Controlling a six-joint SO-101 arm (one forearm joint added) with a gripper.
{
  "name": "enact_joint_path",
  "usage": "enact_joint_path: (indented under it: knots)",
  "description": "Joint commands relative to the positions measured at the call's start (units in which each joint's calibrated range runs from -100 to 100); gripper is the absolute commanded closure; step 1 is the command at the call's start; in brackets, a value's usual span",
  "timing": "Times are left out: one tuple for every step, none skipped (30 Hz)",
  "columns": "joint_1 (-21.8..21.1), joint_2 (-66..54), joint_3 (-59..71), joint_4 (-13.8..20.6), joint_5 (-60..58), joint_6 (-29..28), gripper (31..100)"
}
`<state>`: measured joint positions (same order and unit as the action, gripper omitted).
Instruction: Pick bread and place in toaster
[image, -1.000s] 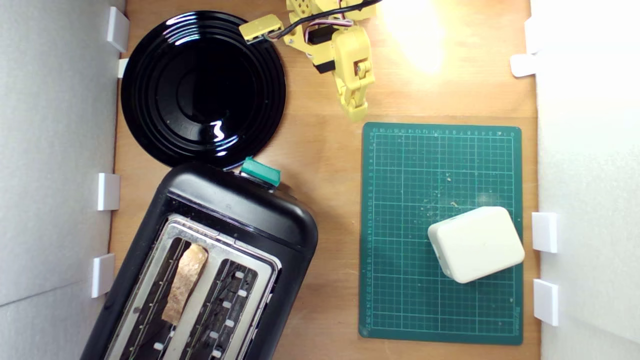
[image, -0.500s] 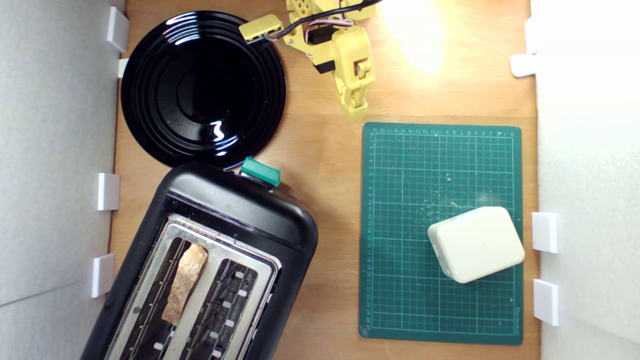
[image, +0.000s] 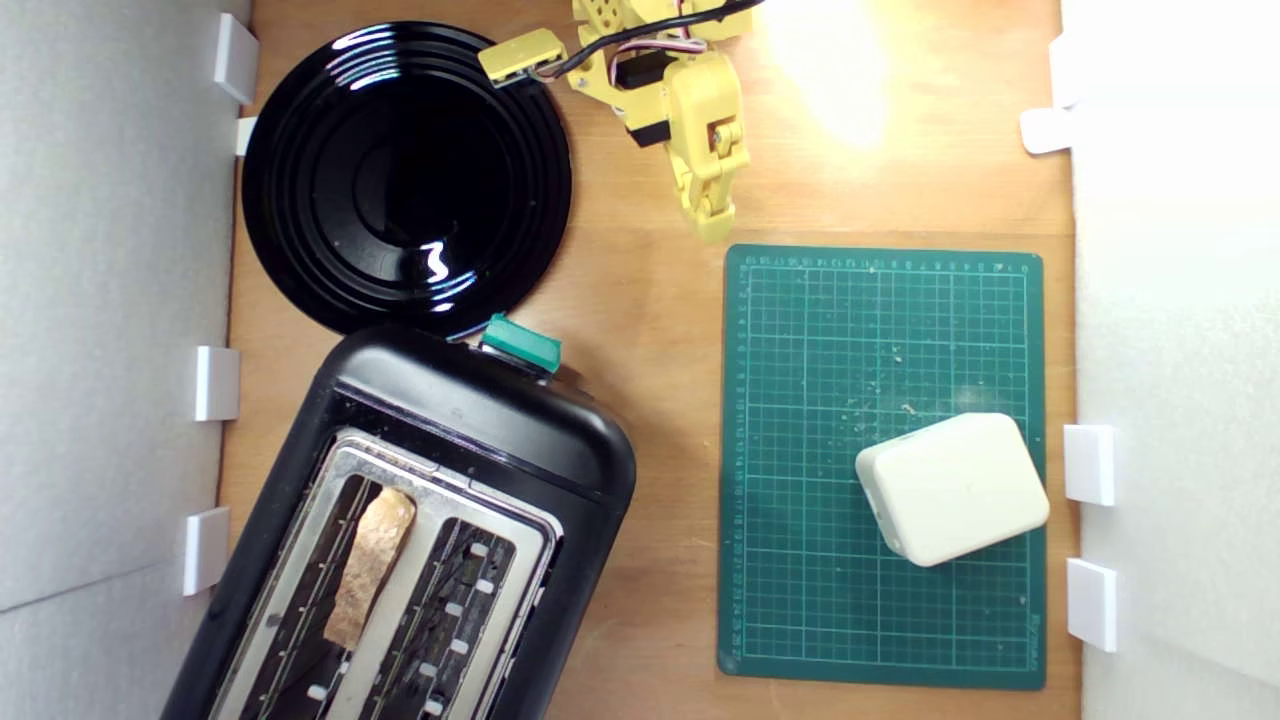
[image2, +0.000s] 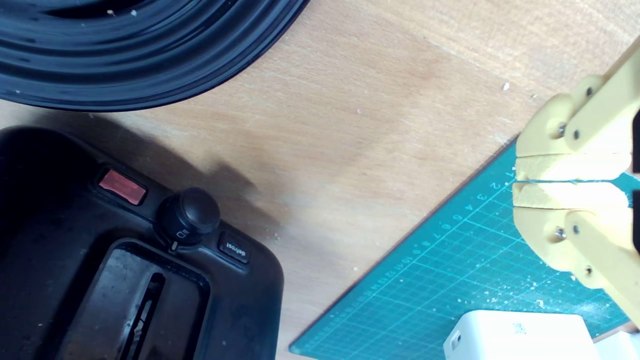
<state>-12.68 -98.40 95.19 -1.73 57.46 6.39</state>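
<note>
One bare strip between toaster and mat

A glossy black plate is seen on the matt wooden table; the toaster shows smooth black plastic and a silvery metal top.

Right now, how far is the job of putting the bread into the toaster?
It looks done. The bread stands in one slot of the toaster, the slot nearer the exterior view's left. Nothing is in hand: the tool is shut and empty, away from the toaster near the green mat. Nothing seems left of placing; whether the green lever must be pressed, I cannot tell.
</note>
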Motion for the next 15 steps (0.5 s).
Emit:
enact_joint_path:
  knots:
    - [0.0,0.0,-0.5,0.6,0.1,0.1,91.8]
    - [0.0,0.0,-0.5,0.6,0.1,0.1,91.8]
    - [0.0,0.0,-0.5,0.6,0.1,0.1,91.8]
    - [0.0,0.0,-0.5,0.6,0.1,0.1,91.8]
    - [0.0,0.0,-0.5,0.6,0.1,0.1,91.8]
    - [0.2,0.0,-0.5,0.6,0.1,-0.2,91.9]
    - [0.3,0.0,-0.5,0.6,0.2,-0.2,91.9]
    - [0.2,0.0,-0.5,0.6,0.2,0.1,91.9]
    - [-0.5,0.0,-0.5,0.4,0.2,0.1,91.9]
    - [-0.5,0.0,-0.5,-0.3,0.2,-0.2,91.9]
    - [-0.5,0.0,-0.5,0.5,0.2,0.1,91.9]
    - [-0.4,0.0,-0.5,0.6,0.2,0.1,91.9]
    - [-0.1,0.0,-0.5,0.6,0.2,0.1,91.9]
    - [0.2,0.0,-0.5,0.6,0.2,0.1,91.9]
    - [0.2,0.0,-0.5,0.6,0.2,0.1,91.9]
